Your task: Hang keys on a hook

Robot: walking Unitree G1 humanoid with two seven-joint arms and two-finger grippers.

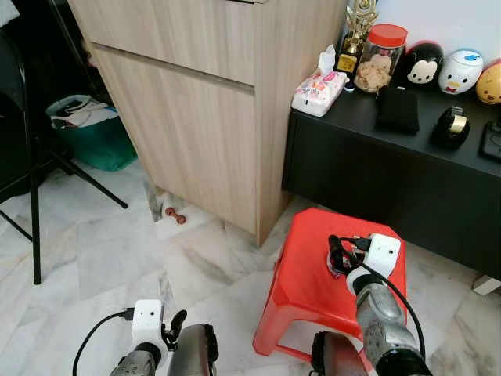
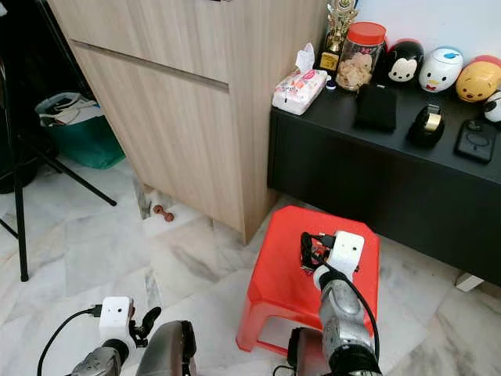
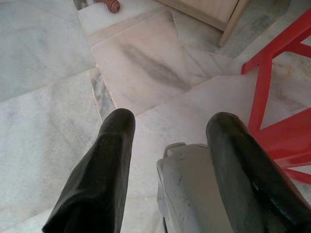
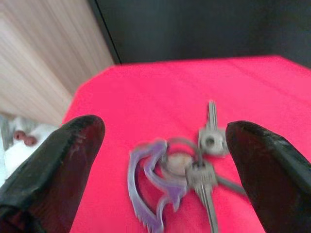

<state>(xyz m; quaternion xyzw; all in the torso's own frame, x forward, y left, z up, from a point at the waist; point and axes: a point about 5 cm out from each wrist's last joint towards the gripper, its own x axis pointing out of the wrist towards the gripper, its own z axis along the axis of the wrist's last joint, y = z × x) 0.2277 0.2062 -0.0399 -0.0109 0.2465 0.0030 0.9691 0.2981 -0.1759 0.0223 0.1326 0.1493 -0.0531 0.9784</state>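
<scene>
— How are the jaws set?

— The right gripper (image 4: 163,145) is held spread wide, one black finger (image 4: 53,170) on each side of the keys (image 4: 182,170), with nothing clamped between them. The left gripper (image 3: 167,145) is likewise parted, and bare marble floor (image 3: 48,97) is seen between its fingers.

— Where are the keys found?

— They are laid flat on the top of the red plastic stool (image 1: 309,266), towards its middle. Two silver keys are joined on a ring with a purple clip-shaped fob (image 4: 146,187). In the head views the bunch is largely hidden behind the right gripper (image 1: 338,257), which is held low over the stool top; whether the fingertips touch the keys cannot be told.

— And the left arm?

— It is kept low at the robot's left side, above the floor and well apart from the stool.

— What else is seen?

— A light wooden cabinet (image 1: 211,102) is stood behind the stool, with a black sideboard (image 1: 391,157) beside it. On the sideboard are set a tissue pack (image 1: 319,88), a red-lidded jar (image 1: 380,56), a trophy (image 1: 358,31), a tape dispenser (image 1: 451,125) and round cartoon figures (image 1: 459,70). A teal bin (image 1: 90,133) is placed further left.
</scene>
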